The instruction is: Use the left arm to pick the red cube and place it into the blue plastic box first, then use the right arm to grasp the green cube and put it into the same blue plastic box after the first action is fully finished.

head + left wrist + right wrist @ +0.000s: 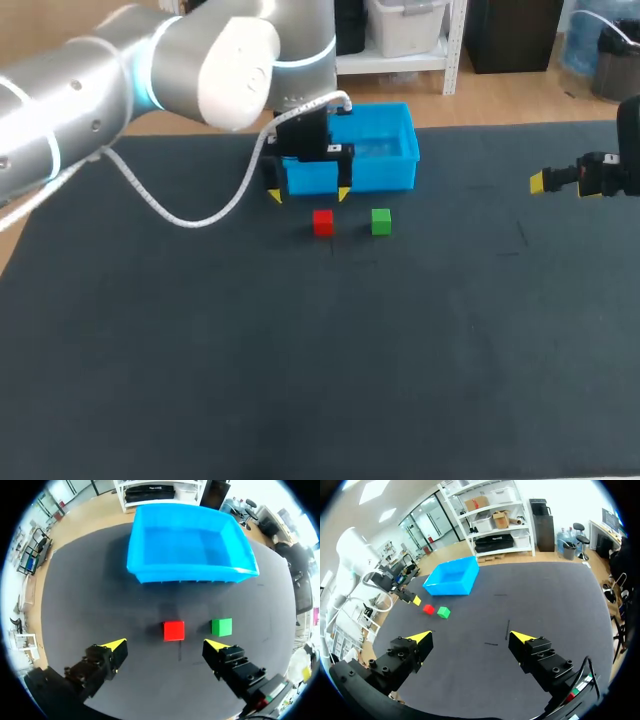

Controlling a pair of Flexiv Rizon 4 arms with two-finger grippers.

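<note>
1. The left gripper [166,645], fingers spread wide, hangs over the red cube [173,630]. It should centre on the cube, then descend straight, clear of the green cube [221,626] just beside.
2. The red cube is a small plain block, near the blue box [165,572].
3. The right gripper [470,637] hangs well apart, fingers spread.

The blue plastic box [385,160] is a plain bright sky blue all over. Just in front of it sit the solid red cube [322,222] and the solid green cube [381,221], on the table [300,380], whose dark charcoal top is unpatterned save for a few thin darker lines. Over the box, the left arm [90,90] is silver-grey with a white joint cap and a pale blue ring, trailing a white ribbed cable [180,216]; the left gripper [165,645] at the box and the right gripper [470,637] well off from it are black with yellow tips.
</note>
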